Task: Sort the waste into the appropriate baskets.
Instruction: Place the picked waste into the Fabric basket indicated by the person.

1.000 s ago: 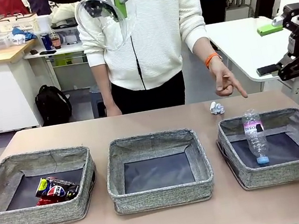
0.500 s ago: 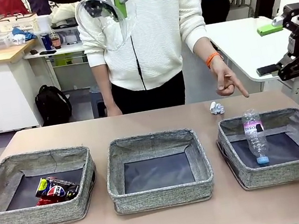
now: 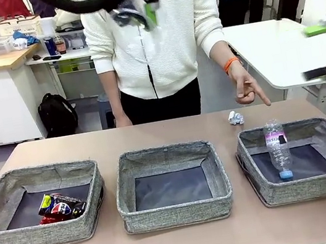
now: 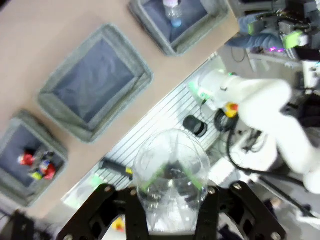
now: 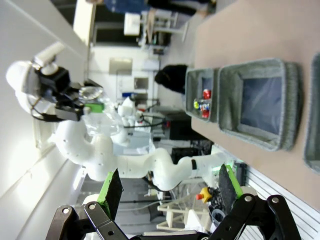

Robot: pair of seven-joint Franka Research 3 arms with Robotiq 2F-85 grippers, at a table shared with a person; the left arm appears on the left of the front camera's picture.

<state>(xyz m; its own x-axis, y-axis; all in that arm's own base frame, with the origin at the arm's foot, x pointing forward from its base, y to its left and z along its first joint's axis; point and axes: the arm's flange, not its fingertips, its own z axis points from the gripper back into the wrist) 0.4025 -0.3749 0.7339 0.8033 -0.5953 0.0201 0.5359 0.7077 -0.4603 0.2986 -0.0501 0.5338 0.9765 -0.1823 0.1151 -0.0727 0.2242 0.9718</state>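
Observation:
High over the table's far side, my left gripper [image 3: 139,12] is shut on the clear plastic cup [image 3: 127,10], in front of the person's chest. The left wrist view has that cup [image 4: 170,165] clamped between my fingers [image 4: 134,210], looking down on the three baskets. Crushed cans [image 3: 60,206] lie in the left basket [image 3: 44,236]. The middle basket [image 3: 177,215] holds nothing. A clear bottle [image 3: 277,148] rests in the right basket [image 3: 312,189]. Behind it a white paper wad [image 3: 235,117] sits on the table. My right gripper [image 3: 320,50] hangs open at the right edge, blurred; its green pads [image 5: 112,190] stand wide apart.
The person stands at the far side, one hand [image 3: 248,89] pointing down toward the right basket. A white side table [image 3: 269,48] is behind on the right. The right wrist view catches my left arm [image 5: 85,145] raised with the cup.
My left gripper has swung a little to the right with the cup. The right gripper has shifted right toward the picture's edge and is blurred with motion. The person's hand keeps pointing.

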